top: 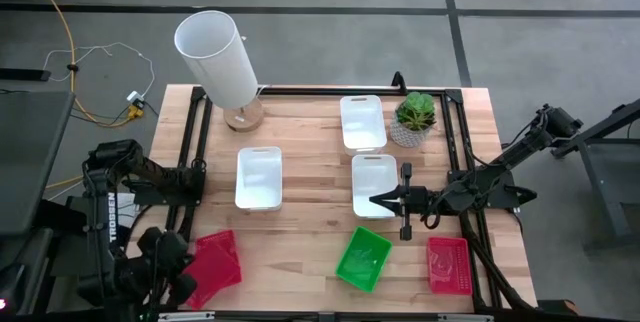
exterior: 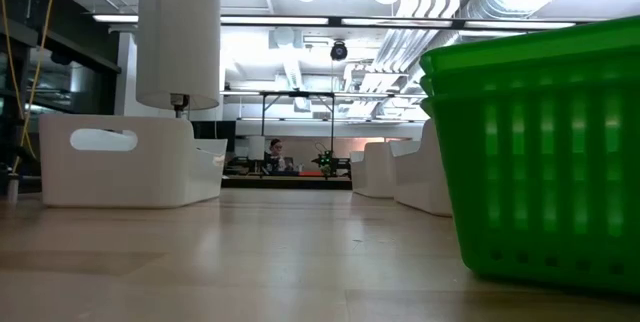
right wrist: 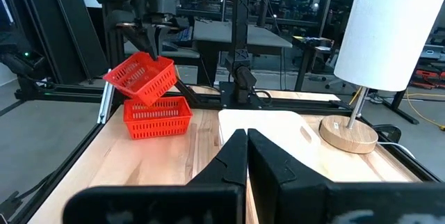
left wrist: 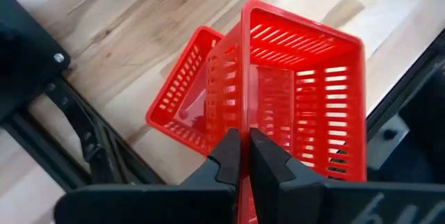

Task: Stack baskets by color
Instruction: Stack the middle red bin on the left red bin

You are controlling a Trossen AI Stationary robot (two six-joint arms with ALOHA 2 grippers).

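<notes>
The left hand (left wrist: 240,158) is closed tight on the rim of a red basket (left wrist: 299,92), pinching its mesh wall between both fingers and holding it lifted and tilted above the counter's near-left corner. In the right wrist view this lifted basket hangs askew, one corner dipping toward a second red basket (right wrist: 157,117) that sits flat on the counter directly below, its long axis running roughly away from the counter's front edge.

The right hand (top: 385,202) is shut on nothing, hovering just over the near end of a white basket (top: 372,177) at centre-right.

A third red basket (top: 449,264) lies at the near-right corner, long axis pointing away from the front edge. The green baskets (top: 363,258) sit nested beside it, turned diagonally. Two more white baskets rest apart, one at centre-left (top: 259,177) and one toward the back (top: 362,121), both lengthwise front to back.

The wooden counter (top: 310,227) also carries a tall white cylinder (top: 217,58) on a round wooden base at the back left and a small potted plant (top: 414,118) at the back right. Beyond is an open workshop with ceiling ducts.
</notes>
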